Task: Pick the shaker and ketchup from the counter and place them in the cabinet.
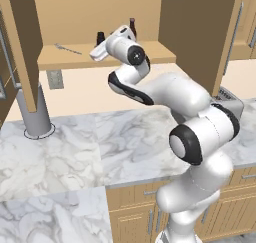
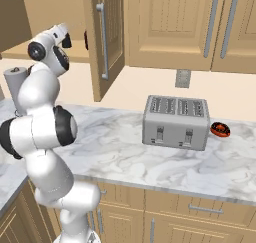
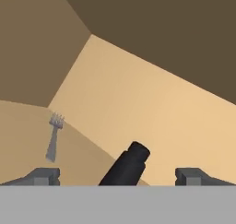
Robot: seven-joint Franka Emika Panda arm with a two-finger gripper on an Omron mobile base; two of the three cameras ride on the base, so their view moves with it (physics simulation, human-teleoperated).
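Two pincer [image 3: 117, 176] fingertips wide apart, shaker [image 3: 126, 167] between them untouched, on cabinet [image 3: 27, 131] shelf beside fork [image 3: 54, 138]

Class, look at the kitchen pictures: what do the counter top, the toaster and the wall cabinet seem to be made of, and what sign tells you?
The white grey-veined counter top looks like polished marble, judging by its swirling veins. The boxy grey toaster looks like brushed metal: an even grey with a dull sheen. The light brown wall cabinet looks like matt wood, though its flat colour shows little grain, so laminate is possible.
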